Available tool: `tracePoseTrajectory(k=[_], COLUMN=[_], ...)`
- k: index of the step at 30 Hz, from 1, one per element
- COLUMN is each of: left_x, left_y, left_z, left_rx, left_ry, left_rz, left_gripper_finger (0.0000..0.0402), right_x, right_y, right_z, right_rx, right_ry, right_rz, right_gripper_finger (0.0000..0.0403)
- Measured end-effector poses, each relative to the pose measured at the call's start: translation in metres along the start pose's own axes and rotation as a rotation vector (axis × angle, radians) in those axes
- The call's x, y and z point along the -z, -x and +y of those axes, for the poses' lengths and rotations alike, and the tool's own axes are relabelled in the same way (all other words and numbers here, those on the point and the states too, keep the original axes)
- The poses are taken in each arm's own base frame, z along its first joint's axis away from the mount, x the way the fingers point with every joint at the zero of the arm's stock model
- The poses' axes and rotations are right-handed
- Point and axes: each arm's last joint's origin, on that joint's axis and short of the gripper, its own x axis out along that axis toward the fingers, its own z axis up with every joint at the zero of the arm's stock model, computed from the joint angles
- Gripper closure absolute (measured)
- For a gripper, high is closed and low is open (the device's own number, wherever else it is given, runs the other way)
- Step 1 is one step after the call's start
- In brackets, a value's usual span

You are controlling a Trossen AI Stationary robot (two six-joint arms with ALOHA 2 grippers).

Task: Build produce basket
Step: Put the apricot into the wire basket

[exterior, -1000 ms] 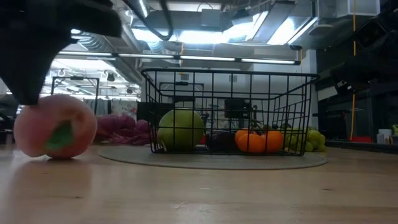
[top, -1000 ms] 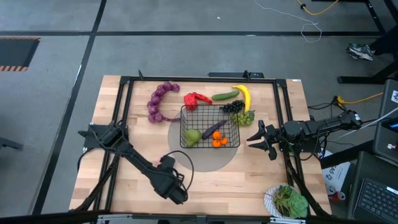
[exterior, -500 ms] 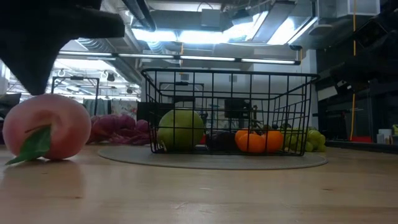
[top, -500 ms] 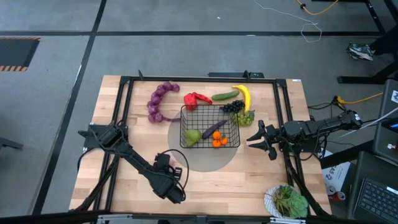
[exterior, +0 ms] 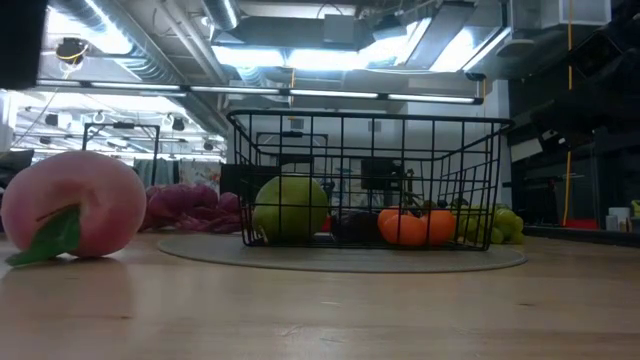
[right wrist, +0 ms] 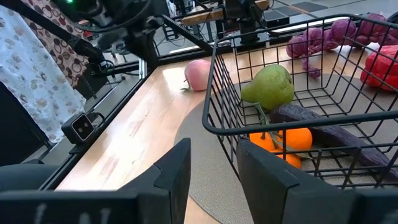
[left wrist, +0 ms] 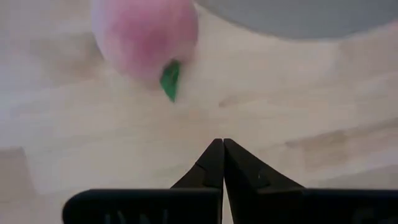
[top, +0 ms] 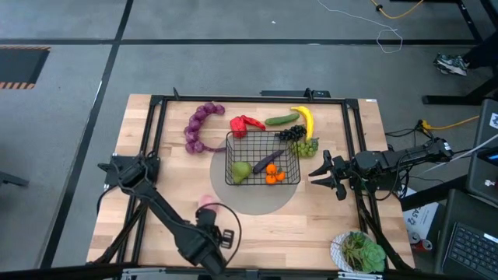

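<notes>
A pink peach (top: 206, 201) with a green leaf lies on the wood table, left of and nearer than the black wire basket (top: 263, 158). The basket stands on a grey round mat (top: 253, 198) and holds a pear (top: 241, 169), an eggplant (top: 268, 161) and oranges (top: 274, 176). My left gripper (left wrist: 219, 142) is shut and hangs just on the near side of the peach (left wrist: 146, 37), apart from it. My right gripper (top: 323, 173) waits open, to the right of the basket (right wrist: 298, 93). Behind the basket lie a purple onion string (top: 198, 124), a red pepper (top: 247, 123), a cucumber (top: 282, 120), a banana (top: 306, 120) and grapes (top: 299, 140).
A white bowl with a leafy plant (top: 359, 250) stands at the table's near right corner. Black frame rails (top: 156, 140) run along the table's left, far and right sides. Bare wood (top: 296, 225) lies between the mat and the near edge.
My left gripper, shut all the while, has risen off the peach and drawn back toward the table's near edge, turning as it went. The peach has rolled a little toward the left, its leaf swinging down to the table, and now lies still.
</notes>
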Motion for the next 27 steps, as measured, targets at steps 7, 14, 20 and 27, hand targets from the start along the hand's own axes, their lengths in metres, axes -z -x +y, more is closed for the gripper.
tracePoseTrajectory(k=[7,14,20,27], left_x=[0.007,0.002,-0.006,-0.012], left_y=[-0.022,-0.032,-0.037,-0.059], left_z=[0.011,0.01,0.005,-0.002], left_rx=[-0.031,-0.058,-0.063,-0.031], left_ry=[0.053,0.039,0.102,0.181], left_rz=[-0.016,-0.025,-0.036,-0.009], left_gripper_finger=[0.0374,0.0321,0.0282,0.0281], right_x=[0.0,0.0,0.0,0.0], right_y=[0.0,0.0,0.0,0.0], right_z=[0.0,0.0,0.0,0.0], right_rx=[0.0,0.0,0.0,0.0], right_ry=[0.005,0.023,0.022,0.021], right_rz=[0.0,0.0,0.0,0.0], right_gripper_finger=[0.0272,0.0272,0.0272,0.0272])
